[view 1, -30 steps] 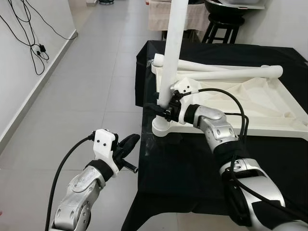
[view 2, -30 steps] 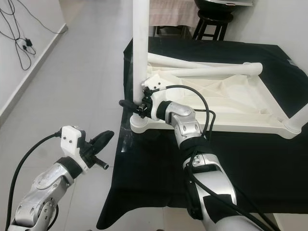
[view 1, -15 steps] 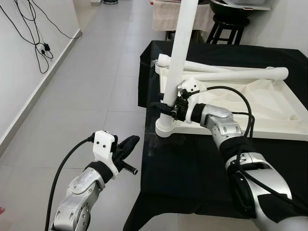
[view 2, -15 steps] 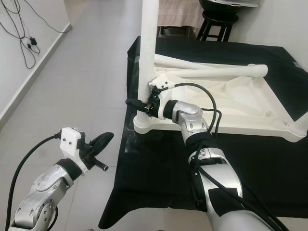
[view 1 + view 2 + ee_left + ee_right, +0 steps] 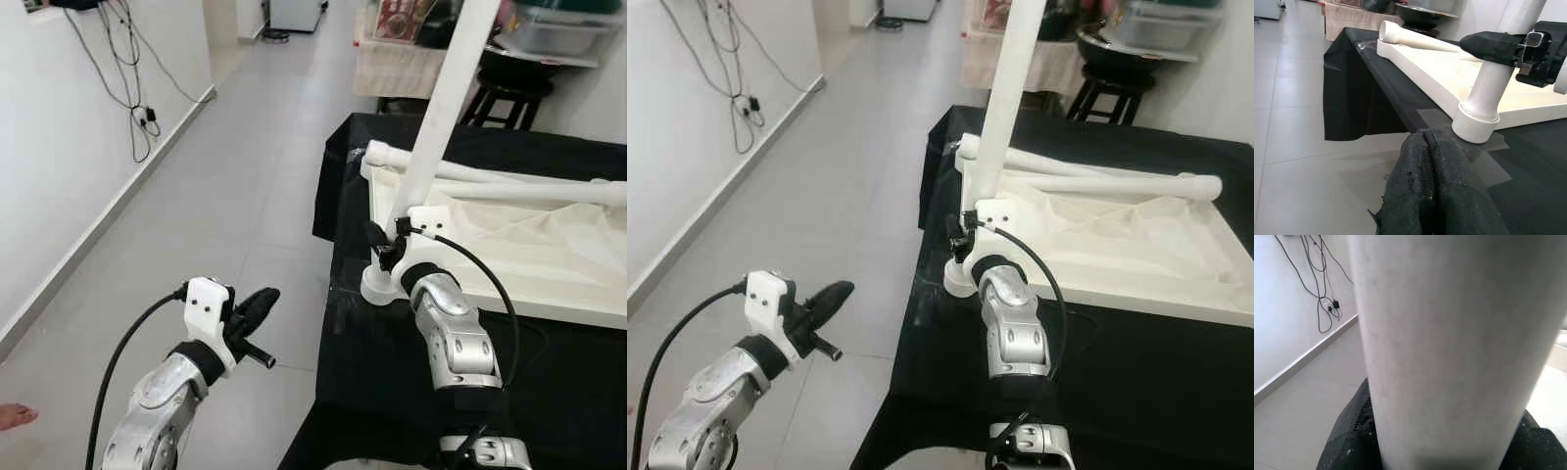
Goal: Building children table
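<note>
A white table top (image 5: 509, 245) lies upside down on a black-covered table (image 5: 392, 392). One white table leg (image 5: 436, 127) stands upright in the corner socket (image 5: 377, 286) nearest the table's left edge. My right gripper (image 5: 382, 247) is shut on this leg just above the socket; the right wrist view has the leg (image 5: 1449, 357) close up between the black fingers. Two more legs (image 5: 470, 176) lie across the top's far side. My left gripper (image 5: 265, 296) hangs shut and empty over the floor, left of the table; in its wrist view the fingers (image 5: 1425, 186) point at the socket.
A dark stool (image 5: 495, 93) and shelves stand behind the table. Cables (image 5: 137, 88) hang on the white wall at the left. Grey tiled floor (image 5: 245, 196) runs along the table's left side. What looks like a person's foot (image 5: 15, 416) is at the lower left.
The whole picture has shifted, so the camera has moved. My right gripper stays shut on the upright leg. The left gripper hangs as before.
</note>
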Available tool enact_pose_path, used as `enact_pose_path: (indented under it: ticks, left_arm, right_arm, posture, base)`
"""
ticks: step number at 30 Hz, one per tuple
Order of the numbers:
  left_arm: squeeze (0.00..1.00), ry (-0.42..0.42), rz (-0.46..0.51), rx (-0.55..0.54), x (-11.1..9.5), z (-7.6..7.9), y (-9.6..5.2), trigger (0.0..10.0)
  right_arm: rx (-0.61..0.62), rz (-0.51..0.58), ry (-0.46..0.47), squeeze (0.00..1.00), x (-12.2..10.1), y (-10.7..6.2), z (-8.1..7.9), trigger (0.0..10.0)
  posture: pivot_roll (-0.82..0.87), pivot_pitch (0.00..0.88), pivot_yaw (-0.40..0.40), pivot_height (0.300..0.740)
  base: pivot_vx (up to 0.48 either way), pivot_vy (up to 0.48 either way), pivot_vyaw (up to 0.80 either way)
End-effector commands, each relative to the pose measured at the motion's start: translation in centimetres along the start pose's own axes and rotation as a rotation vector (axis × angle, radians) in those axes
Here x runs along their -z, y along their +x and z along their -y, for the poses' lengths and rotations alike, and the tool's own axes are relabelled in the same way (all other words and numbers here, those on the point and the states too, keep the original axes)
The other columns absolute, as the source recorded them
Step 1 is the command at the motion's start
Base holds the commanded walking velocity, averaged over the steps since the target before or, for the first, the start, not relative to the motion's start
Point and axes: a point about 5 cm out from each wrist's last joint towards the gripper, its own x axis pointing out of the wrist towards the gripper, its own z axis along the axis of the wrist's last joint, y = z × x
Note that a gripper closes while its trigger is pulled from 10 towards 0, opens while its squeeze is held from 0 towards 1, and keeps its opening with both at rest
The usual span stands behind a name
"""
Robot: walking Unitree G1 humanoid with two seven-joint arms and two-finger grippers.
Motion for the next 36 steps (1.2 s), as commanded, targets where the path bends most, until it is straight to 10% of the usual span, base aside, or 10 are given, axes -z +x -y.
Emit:
enact_pose_path:
  ticks: [1,8,9,10,16,17,23,34,36]
  left_arm:
    - [0.0,-0.001,-0.005,-0.006,0.0,-0.1,-0.1,10.0]
    - [0.0,-0.012,-0.007,-0.001,0.0,-0.2,0.0,10.0]
    - [0.0,-0.012,-0.008,0.003,0.0,-0.2,0.0,10.0]
    - [0.0,-0.012,-0.009,0.005,0.0,-0.2,0.1,10.0]
    - [0.0,-0.012,-0.008,0.006,0.0,-0.2,0.2,10.0]
    - [0.0,-0.012,-0.006,0.004,0.0,-0.1,0.2,10.0]
    - [0.0,-0.013,-0.003,0.002,0.0,-0.1,0.3,10.0]
    - [0.0,-0.007,-0.007,0.002,0.0,0.0,0.2,10.0]
    - [0.0,-0.005,-0.008,0.001,0.0,0.1,0.2,10.0]
  right_arm:
    - [0.119,-0.107,-0.015,0.0,2.2,-0.6,2.8,0.0]
    - [0.204,-0.125,-0.014,0.0,1.6,-1.4,2.9,0.0]
    - [0.194,-0.15,-0.025,0.0,1.6,-1.6,2.5,10.0]
    - [0.058,-0.14,-0.003,1.0,1.3,-1.2,1.1,10.0]
    - [-0.048,-0.12,-0.002,1.0,1.0,-0.5,0.3,10.0]
    - [-0.215,-0.062,-0.016,0.0,0.0,0.8,-0.1,10.0]
    - [-0.601,0.015,-0.065,0.0,-1.8,2.2,-1.1,10.0]
    - [-0.814,-0.013,-0.1,0.0,-2.9,3.9,-1.7,10.0]
    - [-0.875,-0.024,-0.065,0.0,-3.2,4.1,-1.8,0.0]
  posture:
    - [0.03,0.097,-0.052,0.74]
    - [0.02,0.096,-0.041,0.74]
    - [0.02,0.094,-0.039,0.74]
    - [0.02,0.095,-0.038,0.74]
    - [0.02,0.096,-0.04,0.74]
    - [0.03,0.096,-0.045,0.74]
    - [0.03,0.094,-0.045,0.74]
    - [0.06,0.092,-0.052,0.74]
    - [0.06,0.096,-0.052,0.74]
  base:
    - [0.0,0.0,0.0]
    - [0.0,0.0,0.0]
    - [0.0,0.0,0.0]
    - [0.0,0.0,0.0]
    - [0.0,0.0,0.0]
    - [0.0,0.0,0.0]
    - [0.0,0.0,0.0]
    - [0.0,0.0,0.0]
    - [0.0,0.0,0.0]
